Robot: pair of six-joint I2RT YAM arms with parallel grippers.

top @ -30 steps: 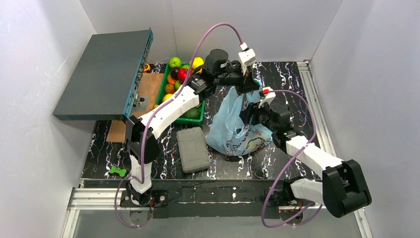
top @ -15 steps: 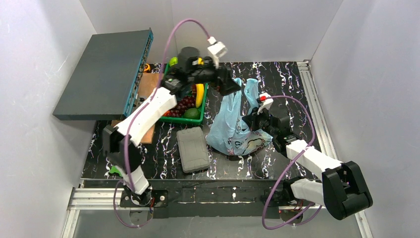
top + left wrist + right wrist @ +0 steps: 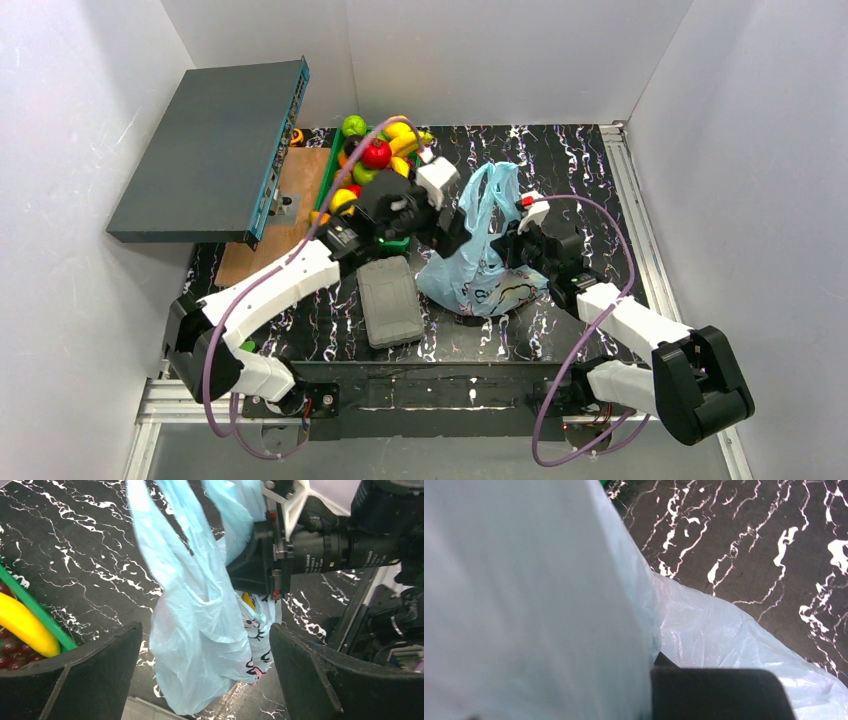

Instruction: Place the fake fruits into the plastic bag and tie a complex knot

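The plastic bag point(image 3: 195, 610) droops between the left end effector's point(image 3: 205, 629) wide-apart fingers.

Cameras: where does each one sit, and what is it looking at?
Top external: above and behind the arms, looking down at the table; both arms show.
Left wrist: on the left arm, facing the plastic bag; its two open pincer fingers show.
Right wrist: close against the bag; one dark finger shows.
Shared: all three see the bag.

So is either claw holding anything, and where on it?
The right gripper appears to pinch the plastic bag by its upper edge; the left gripper is open around it, gripping nothing.
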